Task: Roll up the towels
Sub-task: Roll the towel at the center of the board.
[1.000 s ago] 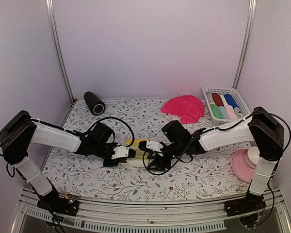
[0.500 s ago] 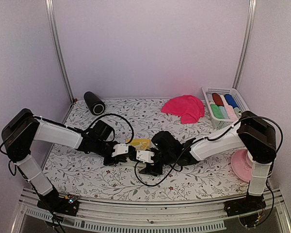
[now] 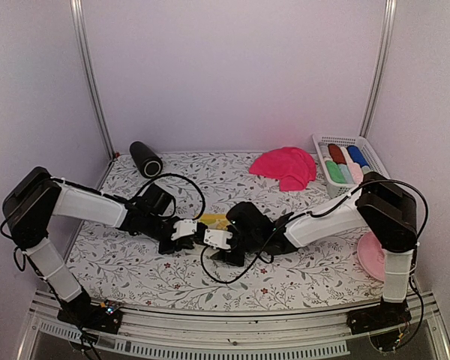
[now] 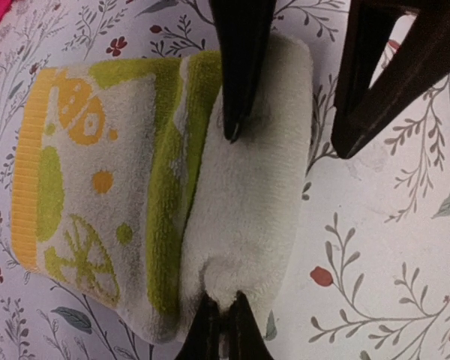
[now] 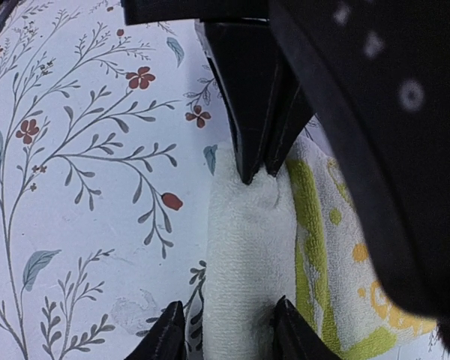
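A pale towel [image 4: 240, 210] printed with yellow and green lemons lies on the flowered table, one side rolled up, the printed part [image 4: 82, 187] still flat. My left gripper [image 4: 223, 315] is shut on one end of the roll. At the roll's other end my right gripper [image 5: 229, 330] is open and straddles it: one finger presses the crease, the other stands on the table just beside the towel [image 5: 247, 255]. In the top view the left gripper [image 3: 196, 233] and the right gripper [image 3: 208, 241] meet tip to tip over the towel [image 3: 214, 220].
A crumpled hot pink towel [image 3: 285, 166] lies at the back. To its right a white basket [image 3: 341, 138] holds several rolled towels [image 3: 345, 166]. A black cylinder [image 3: 145, 158] lies back left. A pink plate [image 3: 375, 259] with a white bowl is at the right edge.
My right arm has slid left, up against the left gripper, and its jaws have narrowed around the roll. Less of the yellow towel shows between the grippers.
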Controlling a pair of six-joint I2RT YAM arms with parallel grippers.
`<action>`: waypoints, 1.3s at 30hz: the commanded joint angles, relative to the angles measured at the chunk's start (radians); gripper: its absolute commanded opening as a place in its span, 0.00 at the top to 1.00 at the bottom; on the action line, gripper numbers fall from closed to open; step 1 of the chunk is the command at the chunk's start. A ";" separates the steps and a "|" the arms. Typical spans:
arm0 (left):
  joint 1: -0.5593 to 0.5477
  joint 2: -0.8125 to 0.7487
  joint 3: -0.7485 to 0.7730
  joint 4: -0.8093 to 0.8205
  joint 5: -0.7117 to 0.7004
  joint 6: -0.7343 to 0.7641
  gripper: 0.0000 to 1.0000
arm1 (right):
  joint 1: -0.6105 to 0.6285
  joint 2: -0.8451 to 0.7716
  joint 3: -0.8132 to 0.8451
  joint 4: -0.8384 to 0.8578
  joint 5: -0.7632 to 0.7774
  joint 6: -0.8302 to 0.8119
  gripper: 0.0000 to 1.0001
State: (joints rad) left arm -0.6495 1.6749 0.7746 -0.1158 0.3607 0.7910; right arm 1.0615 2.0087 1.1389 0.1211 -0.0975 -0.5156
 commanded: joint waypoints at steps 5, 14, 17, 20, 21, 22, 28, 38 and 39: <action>0.037 -0.002 0.027 -0.085 0.043 -0.001 0.96 | 0.001 0.072 0.035 -0.106 0.051 0.023 0.71; 0.050 -0.001 0.036 -0.095 0.071 -0.003 0.93 | 0.002 0.104 0.049 -0.140 0.054 0.026 0.70; 0.050 0.007 0.040 -0.097 0.075 -0.007 0.92 | 0.004 0.096 0.038 -0.132 0.061 0.021 0.66; 0.051 0.015 0.043 -0.092 0.079 -0.013 0.92 | 0.014 0.085 0.022 -0.111 0.075 0.011 0.61; 0.051 0.017 0.042 -0.087 0.077 -0.017 0.92 | 0.017 0.082 0.015 -0.100 0.078 0.004 0.60; 0.052 0.020 0.041 -0.080 0.076 -0.020 0.92 | 0.020 0.076 0.006 -0.084 0.079 0.001 0.58; 0.050 0.029 0.026 -0.055 0.054 -0.025 0.92 | 0.021 0.034 -0.044 0.023 0.036 0.027 0.48; 0.053 0.047 0.061 -0.116 0.088 -0.026 0.92 | 0.020 0.066 -0.040 0.054 0.192 0.025 0.57; 0.054 0.048 0.065 -0.121 0.091 -0.025 0.92 | 0.021 0.064 -0.040 0.051 0.194 0.023 0.60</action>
State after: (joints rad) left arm -0.6037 1.6970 0.8185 -0.1867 0.4252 0.7727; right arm 1.0801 2.0460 1.1179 0.2031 0.0265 -0.4934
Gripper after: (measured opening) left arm 0.079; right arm 0.440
